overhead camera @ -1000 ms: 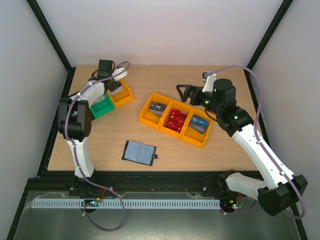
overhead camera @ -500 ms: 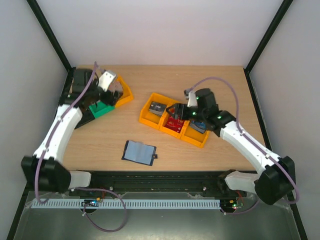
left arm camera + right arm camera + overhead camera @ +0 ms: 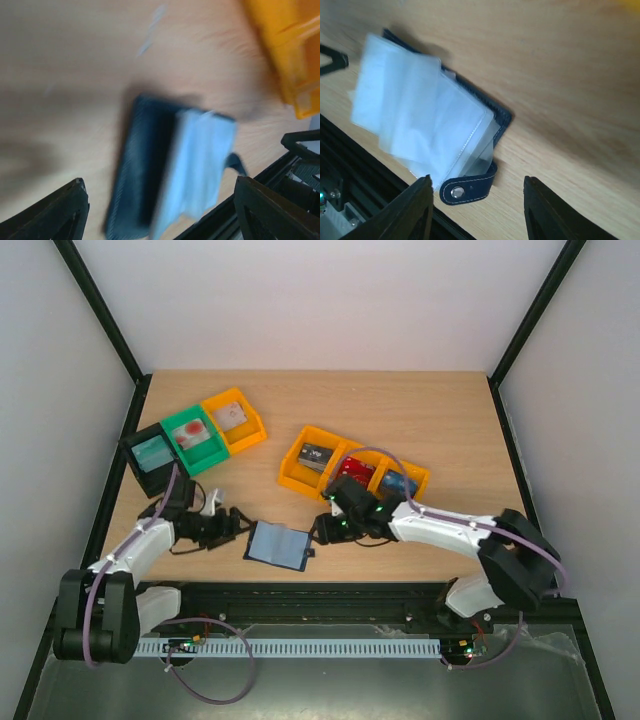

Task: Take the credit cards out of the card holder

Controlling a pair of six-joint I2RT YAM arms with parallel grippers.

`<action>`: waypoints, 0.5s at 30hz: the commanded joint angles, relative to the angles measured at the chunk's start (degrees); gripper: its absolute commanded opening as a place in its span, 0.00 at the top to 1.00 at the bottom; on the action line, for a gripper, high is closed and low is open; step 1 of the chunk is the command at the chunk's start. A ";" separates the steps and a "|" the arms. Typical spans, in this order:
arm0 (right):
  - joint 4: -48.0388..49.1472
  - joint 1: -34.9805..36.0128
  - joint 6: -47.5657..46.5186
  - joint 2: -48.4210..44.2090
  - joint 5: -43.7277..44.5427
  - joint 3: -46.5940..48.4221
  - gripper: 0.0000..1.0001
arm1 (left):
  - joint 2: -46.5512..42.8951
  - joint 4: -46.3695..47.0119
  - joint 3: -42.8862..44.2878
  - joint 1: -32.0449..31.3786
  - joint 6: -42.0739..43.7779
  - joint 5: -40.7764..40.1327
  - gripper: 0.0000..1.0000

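The card holder [image 3: 278,545] lies open near the table's front edge, dark navy outside with pale sleeves. My left gripper [image 3: 232,528] stands open just left of it; in the left wrist view the blurred card holder [image 3: 170,170] lies ahead of the left gripper [image 3: 160,200]. My right gripper [image 3: 325,530] is open at the holder's right edge. In the right wrist view the snap tab [image 3: 470,187] lies between the spread fingers of the right gripper [image 3: 477,200], untouched. Credit cards lie in the orange tray [image 3: 293,478]: grey [image 3: 317,455], red [image 3: 352,472], blue [image 3: 398,483].
Three small bins stand at the back left: black [image 3: 133,468] with a teal card, green [image 3: 205,455] with a white and red card, orange [image 3: 250,432] with a pale card. The black frame rail [image 3: 350,170] runs just in front of the holder.
Both arms have swung down from the bins and the tray to either side of the card holder. The right gripper's jaws have narrowed.
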 commanded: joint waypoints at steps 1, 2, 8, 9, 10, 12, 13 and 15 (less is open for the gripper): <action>5.20 4.19 2.37 6.95 0.46 0.29 0.54 | -2.20 8.79 -6.85 1.50 -14.07 3.82 0.20; 5.48 4.75 1.99 8.98 -0.06 0.99 0.56 | -1.79 9.80 -7.19 1.11 -14.75 4.21 0.21; 5.46 5.52 -1.80 19.22 -0.26 7.81 0.66 | 0.02 13.73 -11.42 0.30 -19.49 3.59 0.28; 5.60 5.47 -2.04 20.33 -0.61 9.29 0.67 | 0.29 14.12 -11.99 0.25 -20.01 3.33 0.29; 6.07 5.50 -2.04 21.50 -1.08 10.99 0.68 | 0.55 14.47 -12.39 0.17 -20.32 3.29 0.31; 7.26 5.48 -2.04 23.45 -1.64 13.37 0.70 | 1.08 15.01 -12.80 -0.16 -20.77 3.44 0.33; 7.75 5.49 -2.00 24.56 -1.82 14.51 0.70 | 1.32 15.34 -12.95 -0.36 -21.08 3.45 0.34; 8.01 5.49 -3.89 26.84 -2.33 17.43 0.72 | 1.74 15.91 -13.27 -0.65 -21.50 3.31 0.37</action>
